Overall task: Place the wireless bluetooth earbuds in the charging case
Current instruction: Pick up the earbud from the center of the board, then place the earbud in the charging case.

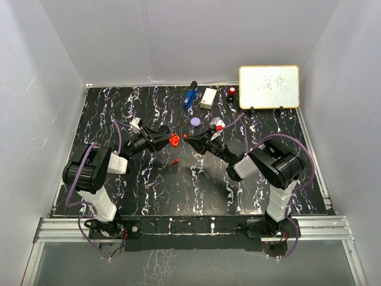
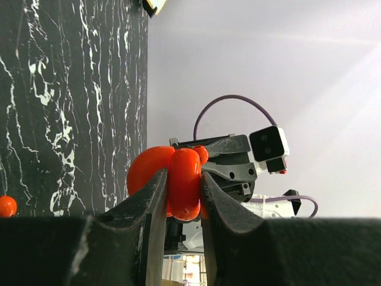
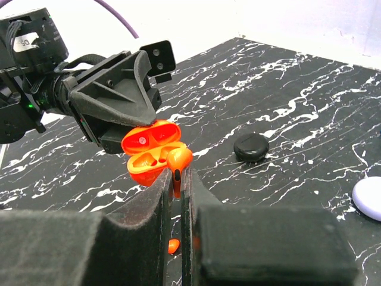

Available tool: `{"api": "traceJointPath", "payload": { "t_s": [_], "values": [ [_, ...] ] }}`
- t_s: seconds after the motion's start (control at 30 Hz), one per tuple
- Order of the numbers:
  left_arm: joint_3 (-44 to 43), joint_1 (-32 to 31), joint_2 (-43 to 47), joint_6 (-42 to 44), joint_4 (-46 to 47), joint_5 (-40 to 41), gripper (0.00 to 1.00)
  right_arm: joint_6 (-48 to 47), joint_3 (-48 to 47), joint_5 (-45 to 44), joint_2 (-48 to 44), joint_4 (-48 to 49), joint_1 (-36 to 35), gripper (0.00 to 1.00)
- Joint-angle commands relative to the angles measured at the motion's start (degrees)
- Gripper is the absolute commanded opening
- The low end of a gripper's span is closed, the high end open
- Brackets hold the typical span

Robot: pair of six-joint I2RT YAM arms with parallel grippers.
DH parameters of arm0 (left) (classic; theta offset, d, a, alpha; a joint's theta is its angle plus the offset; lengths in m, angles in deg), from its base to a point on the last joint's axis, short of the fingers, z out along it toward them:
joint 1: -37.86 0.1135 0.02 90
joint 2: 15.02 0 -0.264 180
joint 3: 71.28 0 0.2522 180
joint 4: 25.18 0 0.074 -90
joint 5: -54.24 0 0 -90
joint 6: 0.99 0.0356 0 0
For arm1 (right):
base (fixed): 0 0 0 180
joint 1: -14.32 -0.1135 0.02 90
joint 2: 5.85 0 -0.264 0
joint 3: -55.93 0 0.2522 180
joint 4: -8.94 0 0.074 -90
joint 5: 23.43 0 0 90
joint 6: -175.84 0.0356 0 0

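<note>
My left gripper [image 1: 168, 139] [image 2: 181, 196] is shut on the red charging case [image 1: 174, 140] [image 2: 178, 179] [image 3: 149, 155], holding it above the table with its lid open toward the right arm. My right gripper [image 1: 186, 138] [image 3: 177, 179] is shut on the stem of a red earbud [image 3: 178, 159]. The bud's head is still a short gap away from the open case, to its right. A second red earbud [image 1: 175, 161] [image 3: 172, 245] [image 2: 6, 205] lies loose on the black marbled table [image 1: 149, 190], below the two grippers.
A purple round case [image 1: 195, 121] [image 3: 369, 199] and a black puck-like case [image 3: 250, 146] lie behind the grippers. At the back stand a blue gadget [image 1: 190, 95], a white box [image 1: 208, 98], a small red item [image 1: 231, 91] and a whiteboard [image 1: 269, 86].
</note>
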Motion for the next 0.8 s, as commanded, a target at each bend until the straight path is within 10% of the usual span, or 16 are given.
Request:
{"api": "traceJointPath", "payload": {
  "t_s": [0.0,0.77],
  "values": [
    [-1.64,-1.56,-1.05,-1.37,7.26,-1.55,0.00,-3.66,-0.48,2.82,-1.32,19.26,0.10,0.00],
    [-4.31,-4.89,-4.59,-2.99,9.93,-1.19,0.00,-2.79,-1.42,5.50,-1.84,19.27,0.06,0.00]
  ]
}}
